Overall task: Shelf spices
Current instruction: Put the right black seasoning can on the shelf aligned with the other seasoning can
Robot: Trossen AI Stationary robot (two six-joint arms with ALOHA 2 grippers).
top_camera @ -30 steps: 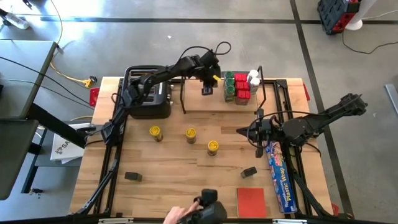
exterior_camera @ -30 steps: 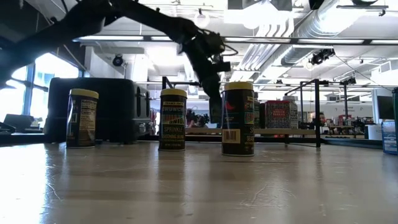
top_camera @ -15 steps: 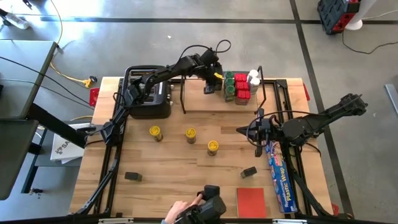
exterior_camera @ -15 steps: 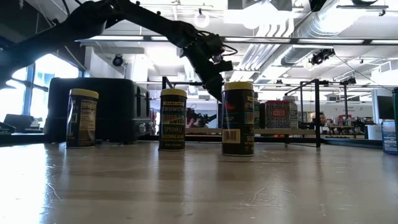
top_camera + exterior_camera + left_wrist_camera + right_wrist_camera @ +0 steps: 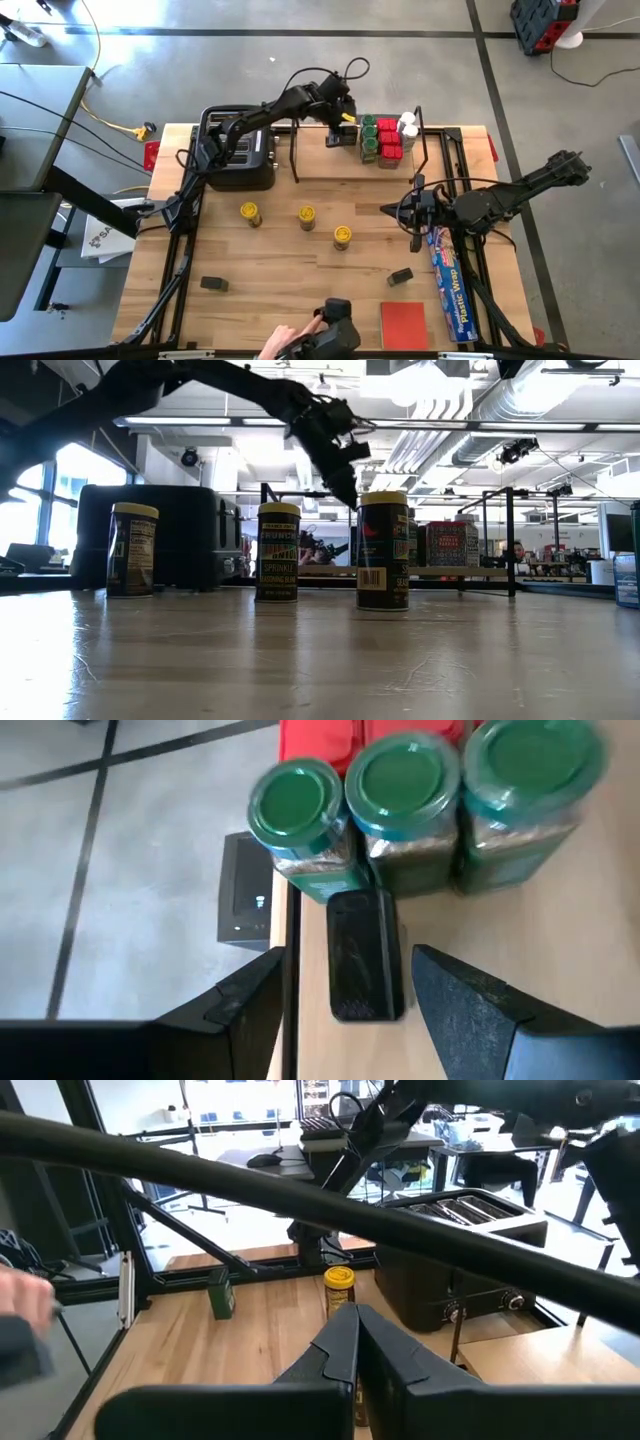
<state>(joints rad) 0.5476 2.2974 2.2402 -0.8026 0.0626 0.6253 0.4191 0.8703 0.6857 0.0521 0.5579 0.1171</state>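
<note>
With a black tin [image 5: 365, 954] just set on the shelf [image 5: 330, 165] beside the jars [image 5: 369, 138], the left gripper [image 5: 345, 995] stands open above it, right gripper [image 5: 352, 1342] shut, and three yellow-lidded jars [image 5: 306, 216] plus two tins [image 5: 214, 284] wait on the table [image 5: 280, 280].

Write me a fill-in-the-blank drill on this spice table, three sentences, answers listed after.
1. On the bare table in front of the shelf stand ____ jars with yellow lids.
2. The black tin lying on the shelf board between the open fingers of the left gripper sits right next to jars whose lids are ____.
3. The right gripper hangs beside the long blue box, its fingers ____.

Missing words: three; green; shut
</note>
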